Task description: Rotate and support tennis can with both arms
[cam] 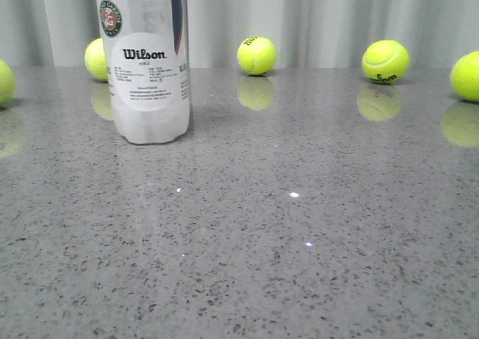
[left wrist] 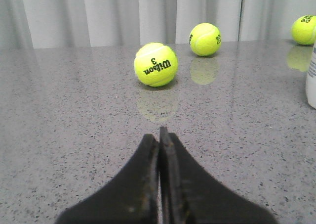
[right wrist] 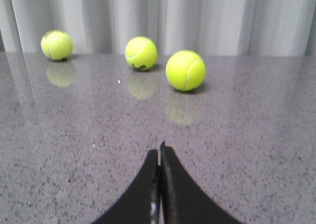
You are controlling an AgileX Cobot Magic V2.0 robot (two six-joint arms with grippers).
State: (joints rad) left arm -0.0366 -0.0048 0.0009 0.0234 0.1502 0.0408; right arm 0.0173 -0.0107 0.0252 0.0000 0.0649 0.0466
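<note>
The can (cam: 150,69) is standing upright on the grey table (cam: 299,242), toward its left and back, apart from both arms. The left gripper (left wrist: 159,135) and right gripper (right wrist: 159,152) are both sitting pressed together, holding nothing.

**Readable markings on the can and balls**

On the tennis can (cam: 150,62) we read "Wilson." in bold black script on its white round label. Beneath that name run several rows of fine print, too small for us to make out. Near the can's upper left sits a round green-rimmed Roland Garros logo (cam: 111,17), its ring lettering only partly legible. In the left wrist view, we read "Wilson" and the numeral "3" in black on the nearest tennis ball (left wrist: 155,64). The ball behind it (left wrist: 205,39) carries dark print we cannot read. Other balls show dark marks, all illegible.
</note>
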